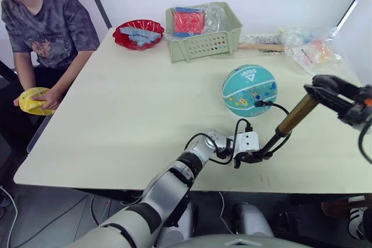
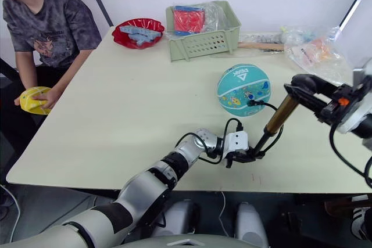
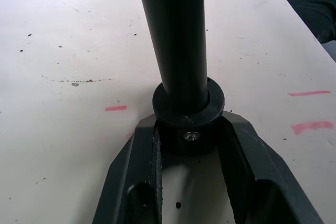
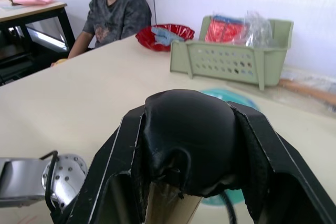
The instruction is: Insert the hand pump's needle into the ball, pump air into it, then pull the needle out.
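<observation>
- White walls back a pale table [image 1: 116, 120]; a person [image 1: 40, 21] sits at its far-left side holding a yellow ball [image 1: 34, 100].
- Left gripper [image 1: 251, 156] is clamped on the bottom cap of the hand pump [image 1: 296, 114], pinning that end to the table near the front edge.
- Right gripper [image 1: 318, 88] is closed around the pump's black handle, up and to the right of the left gripper, so the tube slants.
- Just beyond the left gripper rests the ball [image 1: 249, 90]; a thin black hose [image 1: 278, 107] runs from the pump to its near side.
- Needle itself is too small to make out, but its fitting seems to sit against the ball, so insertion looks done.
- Likely stage: pumping. Pulling the needle out remains.
</observation>
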Controlling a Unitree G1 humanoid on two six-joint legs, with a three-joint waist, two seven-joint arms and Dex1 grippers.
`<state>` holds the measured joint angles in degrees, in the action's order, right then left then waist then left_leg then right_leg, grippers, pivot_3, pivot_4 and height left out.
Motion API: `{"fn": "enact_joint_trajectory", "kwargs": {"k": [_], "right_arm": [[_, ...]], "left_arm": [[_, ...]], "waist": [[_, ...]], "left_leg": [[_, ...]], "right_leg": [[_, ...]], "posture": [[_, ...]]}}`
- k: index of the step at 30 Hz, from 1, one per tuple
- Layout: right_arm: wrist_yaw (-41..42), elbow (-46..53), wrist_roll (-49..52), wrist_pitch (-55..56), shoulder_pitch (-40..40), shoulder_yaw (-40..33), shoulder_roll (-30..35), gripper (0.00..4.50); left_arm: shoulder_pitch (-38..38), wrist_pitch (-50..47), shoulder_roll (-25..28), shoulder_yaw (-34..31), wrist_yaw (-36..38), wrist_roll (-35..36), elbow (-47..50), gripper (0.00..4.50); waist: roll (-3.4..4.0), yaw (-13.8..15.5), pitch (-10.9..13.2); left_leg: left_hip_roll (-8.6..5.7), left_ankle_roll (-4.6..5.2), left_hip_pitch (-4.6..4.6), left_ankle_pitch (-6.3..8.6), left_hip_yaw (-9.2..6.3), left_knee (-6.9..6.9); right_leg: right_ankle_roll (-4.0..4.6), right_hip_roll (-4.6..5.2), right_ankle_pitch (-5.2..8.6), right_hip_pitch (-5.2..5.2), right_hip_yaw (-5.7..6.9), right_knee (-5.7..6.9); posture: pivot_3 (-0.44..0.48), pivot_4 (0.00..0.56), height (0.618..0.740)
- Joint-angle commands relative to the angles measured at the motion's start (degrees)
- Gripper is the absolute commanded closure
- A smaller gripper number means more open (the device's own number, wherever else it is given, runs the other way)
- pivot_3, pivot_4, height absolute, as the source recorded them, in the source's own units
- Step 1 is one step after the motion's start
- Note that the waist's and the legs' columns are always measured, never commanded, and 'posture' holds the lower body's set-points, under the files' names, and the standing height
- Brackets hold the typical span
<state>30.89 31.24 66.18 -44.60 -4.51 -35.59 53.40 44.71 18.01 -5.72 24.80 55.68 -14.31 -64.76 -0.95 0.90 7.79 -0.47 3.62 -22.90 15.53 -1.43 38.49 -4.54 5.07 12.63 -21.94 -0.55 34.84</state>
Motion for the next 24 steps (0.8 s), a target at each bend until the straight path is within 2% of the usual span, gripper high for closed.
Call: {"fn": "enact_joint_trajectory", "kwargs": {"k": [1, 4, 9, 16, 24], "right_arm": [[-2.5, -0.5, 1.7, 1.3, -2.7, -7.4, 1.7, 2.88], [-3.6, 0.1, 3.2, 0.7, -2.4, -7.6, 1.4, 2.88], [-2.7, 3.0, -0.9, 0.5, 3.7, -2.9, -1.4, 2.88], [0.4, 3.5, -14.1, 5.2, 16.9, 11.1, -7.5, 2.88], [0.8, -3.2, -26.2, 12.8, 19.9, 22.8, -14.9, 2.88]], "left_arm": [[-2.7, -2.1, 1.8, 3.2, 0.6, -4.3, -4.8, 3.4], [-2.8, -2.0, 1.9, 3.2, 0.5, -4.3, -4.9, 3.4], [-2.9, -2.0, 1.6, 3.3, 0.3, -4.3, -4.9, 3.4], [-3.1, -1.9, 1.4, 3.4, 0.0, -4.3, -4.8, 3.4], [-3.1, -2.0, 1.5, 3.2, -0.1, -4.4, -4.9, 3.4]], "waist": [[0.0, 0.0, 0.0], [0.01, 0.0, 0.0], [-0.03, 0.0, 0.0], [-0.6, 0.0, -0.5], [-1.02, 0.0, -1.0]], "left_leg": [[0.0, 0.0, -0.02, 0.0, 0.01, 0.0], [-0.01, 0.0, -0.03, 0.0, 0.02, 0.0], [0.0, 0.0, -0.03, 0.0, 0.0, -0.02], [0.03, 0.0, 0.1, 0.0, -0.05, -0.02], [0.11, -0.01, 0.21, 0.01, -0.18, -0.03]], "right_leg": [[0.0, 0.01, 0.0, 0.0, -0.01, 0.0], [0.0, 0.05, 0.0, -0.01, -0.03, 0.0], [-0.01, 0.04, 0.0, -0.01, 0.0, -0.01], [-0.01, 0.0, 0.01, 0.11, 0.05, -0.01], [0.05, -0.03, 0.05, 0.15, 0.18, -0.02]], "posture": [[0.0, 0.15, 0.738], [0.0, 0.15, 0.738], [0.0, 0.15, 0.738], [0.0, 0.15, 0.738], [0.0, 0.15, 0.738]]}}
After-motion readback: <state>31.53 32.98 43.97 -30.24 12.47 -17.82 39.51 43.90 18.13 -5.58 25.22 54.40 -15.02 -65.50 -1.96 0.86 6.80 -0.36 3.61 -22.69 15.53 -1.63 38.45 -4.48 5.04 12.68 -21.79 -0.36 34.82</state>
